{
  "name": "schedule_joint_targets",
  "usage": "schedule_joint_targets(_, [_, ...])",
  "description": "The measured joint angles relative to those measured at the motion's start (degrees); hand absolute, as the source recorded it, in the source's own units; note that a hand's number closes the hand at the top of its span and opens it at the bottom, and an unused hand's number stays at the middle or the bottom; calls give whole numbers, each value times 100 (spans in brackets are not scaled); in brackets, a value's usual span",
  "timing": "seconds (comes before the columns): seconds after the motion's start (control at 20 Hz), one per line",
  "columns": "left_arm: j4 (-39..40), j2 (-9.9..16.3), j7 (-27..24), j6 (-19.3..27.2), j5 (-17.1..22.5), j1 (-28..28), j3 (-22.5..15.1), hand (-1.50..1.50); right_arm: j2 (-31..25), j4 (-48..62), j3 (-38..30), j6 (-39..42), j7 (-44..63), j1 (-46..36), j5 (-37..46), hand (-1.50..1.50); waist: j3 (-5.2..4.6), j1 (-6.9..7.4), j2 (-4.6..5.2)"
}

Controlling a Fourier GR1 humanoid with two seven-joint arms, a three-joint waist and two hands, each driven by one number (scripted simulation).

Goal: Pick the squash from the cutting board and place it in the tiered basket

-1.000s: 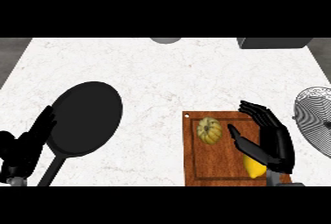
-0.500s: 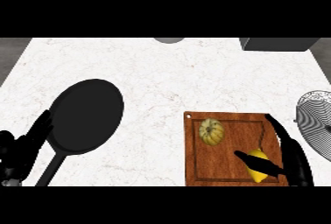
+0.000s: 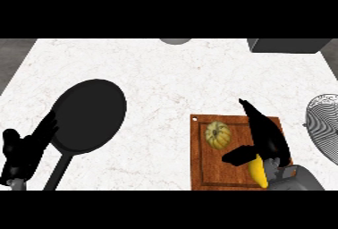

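The squash [image 3: 218, 134], small, round, ribbed and pale yellow-green, lies on the upper left part of the wooden cutting board [image 3: 210, 167]. My right hand [image 3: 267, 136] hovers over the board just right of the squash, fingers straight and pointing away, thumb sticking out left below it; it is open and holds nothing. The wire tiered basket [image 3: 323, 123] shows at the right edge, partly cut off. My left hand [image 3: 23, 152] rests open at the lower left, beside the pan.
A black frying pan [image 3: 88, 117] with a long handle lies on the left of the white marble counter. A yellow lemon lies on the board under my right hand. A dark box [image 3: 287, 44] and a grey round object [image 3: 175, 40] sit at the back edge.
My right hand has shifted left and forward over the board, closer to the squash. The view has tilted slightly. The squash and the left hand stay where they were.
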Motion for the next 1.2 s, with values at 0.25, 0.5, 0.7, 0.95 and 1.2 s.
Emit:
schedule_joint_targets(0.25, [122,-41,-92,-37,-25,-20,75,0,548,-84,54,743,1208,-821,-190,-150,21,-39,-5])
schedule_joint_targets(0.5, [166,-26,-117,-107,-4,1,171,0,721,189,-81,1046,1542,-1163,-405,-150,25,-57,-6])
schedule_joint_targets(0.7, [131,-88,-87,-49,-66,0,157,0,688,203,-121,1235,1740,-1246,-440,-150,26,-96,-16])
schedule_joint_targets(0.95, [42,-115,-108,-58,-93,136,197,0,575,37,-254,1334,1842,-1059,-473,-150,30,-113,-19])
schedule_joint_targets(1.2, [139,-96,-195,-184,-91,119,278,0,556,-124,-387,1445,1856,-906,-685,-150,31,-123,-18])
